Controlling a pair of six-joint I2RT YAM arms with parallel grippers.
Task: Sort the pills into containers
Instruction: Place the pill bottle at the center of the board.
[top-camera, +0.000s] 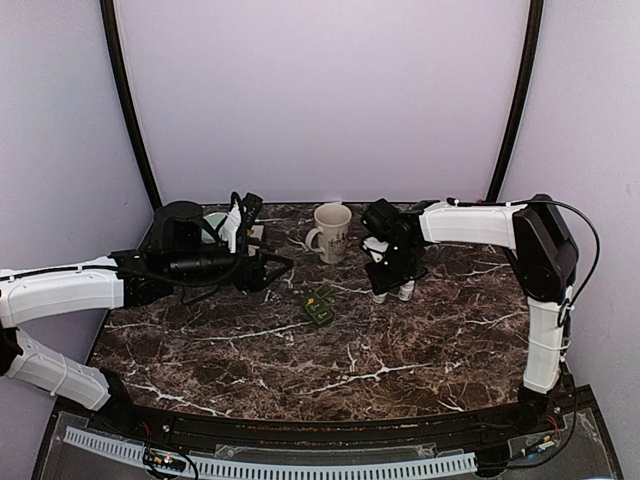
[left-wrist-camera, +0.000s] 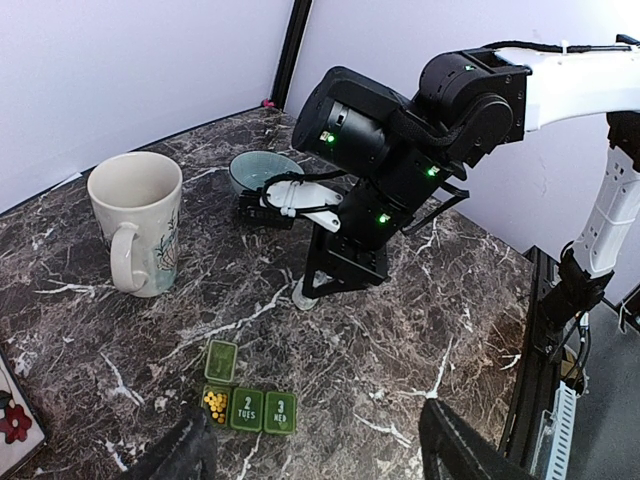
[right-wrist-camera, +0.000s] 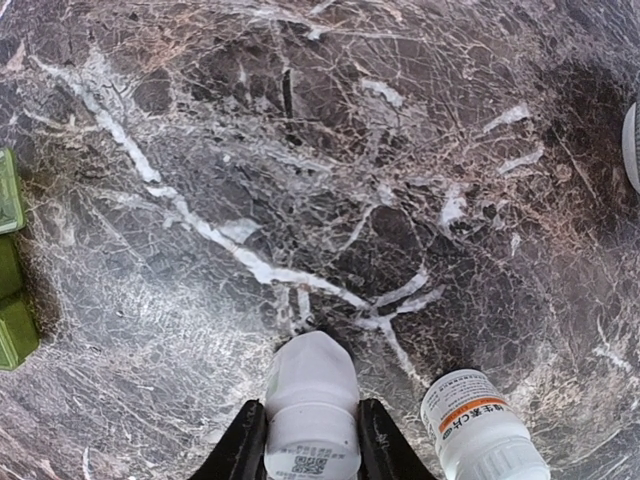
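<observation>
nearest, just left of centre on the dark marble tabletop (top-camera: 400, 350): a green plastic three-cell pill organiser (left-wrist-camera: 262, 410). first cell's lid flipped open, small yellow pills (left-wrist-camera: 214, 403) lying inside. lids marked tues and wed shut, contents unseen.

just beyond and to the right: a white plastic pill bottle (right-wrist-camera: 312, 395) resting on the tabletop, hugged on both sides by the right fingers (right-wrist-camera: 243, 450). close beside it on the right, untouched: a second white bottle with an orange label (right-wrist-camera: 478, 420).

a little farther, on the left: the left fingers (left-wrist-camera: 180, 455), spread wide with nothing between them, pointed toward the organiser from above the tabletop.

farther still, near centre: a cream ceramic mug (top-camera: 335, 230), upright, handle turned left, apart from everything else. at the far left, partly hidden behind the left arm: a teal bowl (left-wrist-camera: 262, 168).

judging by this, roughly a third done. one cell filled, two apparently left to open and fill, probably from the bottles. held bottle either about to be lifted or just set down, no telling which.
</observation>
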